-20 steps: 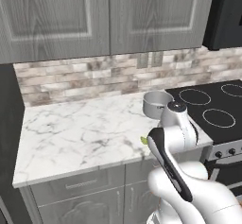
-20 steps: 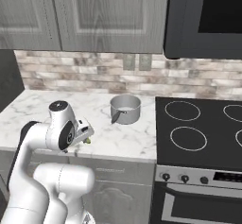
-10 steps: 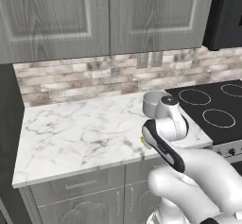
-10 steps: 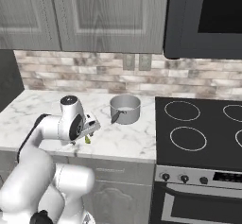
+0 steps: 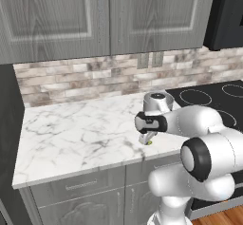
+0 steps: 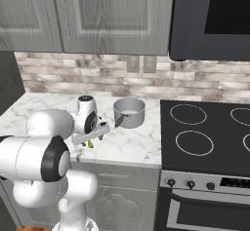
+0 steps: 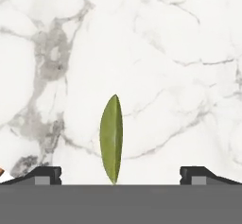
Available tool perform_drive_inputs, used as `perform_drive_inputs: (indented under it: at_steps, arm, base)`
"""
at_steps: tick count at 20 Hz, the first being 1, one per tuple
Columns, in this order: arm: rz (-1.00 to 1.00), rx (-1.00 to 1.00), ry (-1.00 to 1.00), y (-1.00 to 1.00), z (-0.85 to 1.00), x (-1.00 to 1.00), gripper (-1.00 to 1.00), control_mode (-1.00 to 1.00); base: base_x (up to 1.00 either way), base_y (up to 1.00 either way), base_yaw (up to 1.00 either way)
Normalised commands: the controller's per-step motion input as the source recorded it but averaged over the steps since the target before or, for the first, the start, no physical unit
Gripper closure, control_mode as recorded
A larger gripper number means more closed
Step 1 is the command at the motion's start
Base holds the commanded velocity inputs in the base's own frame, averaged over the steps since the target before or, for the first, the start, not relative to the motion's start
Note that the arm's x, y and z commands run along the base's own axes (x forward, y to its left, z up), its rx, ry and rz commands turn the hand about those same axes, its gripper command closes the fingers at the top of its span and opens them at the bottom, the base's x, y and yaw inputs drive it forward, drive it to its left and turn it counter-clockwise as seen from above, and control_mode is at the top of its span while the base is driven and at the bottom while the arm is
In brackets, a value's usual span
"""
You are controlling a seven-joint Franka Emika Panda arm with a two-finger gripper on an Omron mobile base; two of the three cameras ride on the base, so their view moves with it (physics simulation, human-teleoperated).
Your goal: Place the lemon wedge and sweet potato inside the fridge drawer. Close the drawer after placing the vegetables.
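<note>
Reaching down over the white grey-veined marble desk [image 5: 71,134], just beside its front edge, with the white arm's two-finger jaws [image 7: 120,173] spread as wide as they go and holding nothing. Centred between the two dark fingertips [image 7: 45,175]: the tiny yellow-green lemon wedge [image 7: 111,138], lying flat on the marble, a slim pointed sliver running lengthwise along the line of sight, so its narrow width faces the closing direction. Probably lined up that way on purpose, since a squeeze across the thin axis gives the pads a short, sure span. From the base cameras, just a small green speck [image 6: 91,144] under the hand, near the desk's front lip, with the hand tilted steeply downward above it.

Behind and to the right of the hand, a small round grey metal saucepan [image 6: 129,112] with a dark handle, near the black glass stove top [image 6: 205,137] but well apart from the wedge, so no obstacle to a straight descent.

At the lower left corner of the hand view, a sliver of reddish-brown [image 7: 2,172], too little to name with confidence; possibly the sweet potato.

Judged step: final alignment before lowering and pinching the wedge. Nothing carried yet, and the drawer work still ahead. Main risk: a thin, light piece skidding on smooth marble if one pad touches first.
</note>
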Motion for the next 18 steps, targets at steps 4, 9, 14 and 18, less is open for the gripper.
perform_drive_inputs:
  at_steps: [4, 9, 14, 18]
  arm:
    - [0.0, 0.0, 0.0, 0.0, -0.4, 0.01, -1.0, -1.0]
    - [0.0, 0.0, -0.01, 0.04, -0.31, 0.0, -1.0, -1.0]
    - [0.0, 0.0, -0.06, 0.1, -0.29, -0.04, -1.0, -1.0]
    - [0.0, 0.0, -0.01, 0.29, -0.33, 0.0, -1.0, -1.0]
  base:
    - [0.0, 0.0, 0.0]
    - [0.0, 0.0, 0.0]
    - [0.0, 0.0, 0.0]
    - [0.0, 0.0, 0.0]
